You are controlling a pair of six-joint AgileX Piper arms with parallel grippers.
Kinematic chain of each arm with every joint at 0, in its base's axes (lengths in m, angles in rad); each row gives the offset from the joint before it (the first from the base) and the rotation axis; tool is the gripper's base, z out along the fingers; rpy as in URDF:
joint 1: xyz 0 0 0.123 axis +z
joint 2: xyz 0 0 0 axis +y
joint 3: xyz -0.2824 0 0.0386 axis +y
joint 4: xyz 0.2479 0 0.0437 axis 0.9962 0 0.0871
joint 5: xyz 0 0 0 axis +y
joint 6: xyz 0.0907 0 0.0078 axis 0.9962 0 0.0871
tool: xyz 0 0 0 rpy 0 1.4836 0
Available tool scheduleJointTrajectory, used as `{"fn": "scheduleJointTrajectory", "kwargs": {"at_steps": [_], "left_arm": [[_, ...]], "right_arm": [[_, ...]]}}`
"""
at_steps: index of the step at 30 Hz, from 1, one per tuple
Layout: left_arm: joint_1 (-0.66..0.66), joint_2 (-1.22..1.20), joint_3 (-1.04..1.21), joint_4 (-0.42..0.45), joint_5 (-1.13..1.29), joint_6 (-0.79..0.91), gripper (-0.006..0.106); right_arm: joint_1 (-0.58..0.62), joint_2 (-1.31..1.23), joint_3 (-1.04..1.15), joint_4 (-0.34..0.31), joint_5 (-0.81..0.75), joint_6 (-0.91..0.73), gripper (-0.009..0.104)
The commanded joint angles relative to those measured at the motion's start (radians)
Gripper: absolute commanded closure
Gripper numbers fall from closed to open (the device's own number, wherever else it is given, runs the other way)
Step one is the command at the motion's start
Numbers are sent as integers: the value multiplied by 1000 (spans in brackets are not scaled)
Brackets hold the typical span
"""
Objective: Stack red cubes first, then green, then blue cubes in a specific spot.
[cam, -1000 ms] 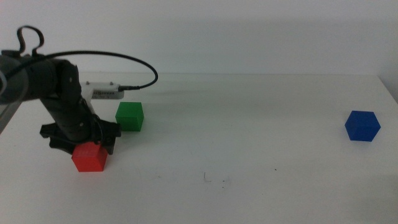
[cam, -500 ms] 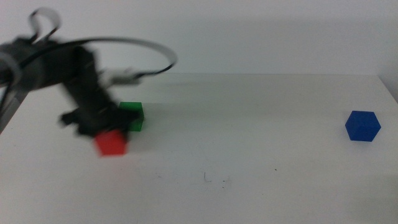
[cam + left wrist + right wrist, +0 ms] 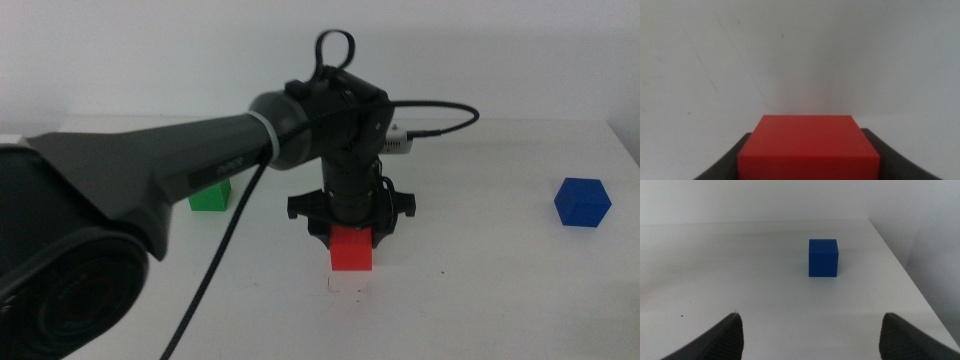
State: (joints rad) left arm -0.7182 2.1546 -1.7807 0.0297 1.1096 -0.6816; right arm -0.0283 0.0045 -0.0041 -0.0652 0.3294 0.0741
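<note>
White desk fills most of the middle view, flat and plain, with a pale wall behind it. Its far edge runs along the wall, and its right edge shows just past the blue cube. A few faint marks sit on the top near the middle.

Left gripper reaches in over the middle of the desk, pointing down. Its jaws are clenched on the red cube, one jaw on each side. From the middle view the cube is low over the desk; I cannot tell if it touches. The wrist view shows the red cube close up between the dark jaws, with bare white desk beyond it.

Green cube sits on the left part of the desk, half hidden behind the arm, well apart from the red one. Between the red cube and the blue one the desk is wide open.

Right gripper waits near the right side with its jaws spread wide, facing the blue cube, which sits near the desk's right edge.
</note>
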Motion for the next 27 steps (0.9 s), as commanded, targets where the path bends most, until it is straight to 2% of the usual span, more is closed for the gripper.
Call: {"fn": "scheduleJointTrajectory", "kwargs": {"at_steps": [1,18,21,23,24,27], "left_arm": [[-9,8,-16,-4,7,-27,102],[-11,82,-16,5,7,-26,102],[-11,82,-16,5,9,-26,99],[-11,82,-16,-2,10,-26,94],[-11,82,-16,-19,11,-26,75],[-11,82,-16,-30,14,-26,53]], "right_arm": [[-3,-5,4,-4,-15,-4,8],[-3,-5,4,-4,-15,-4,8],[-3,-5,4,-4,-15,-4,8],[-3,-5,4,-4,-15,-4,8],[-3,-5,4,-4,-15,-4,8],[-3,-5,4,-4,-15,-4,8]]}}
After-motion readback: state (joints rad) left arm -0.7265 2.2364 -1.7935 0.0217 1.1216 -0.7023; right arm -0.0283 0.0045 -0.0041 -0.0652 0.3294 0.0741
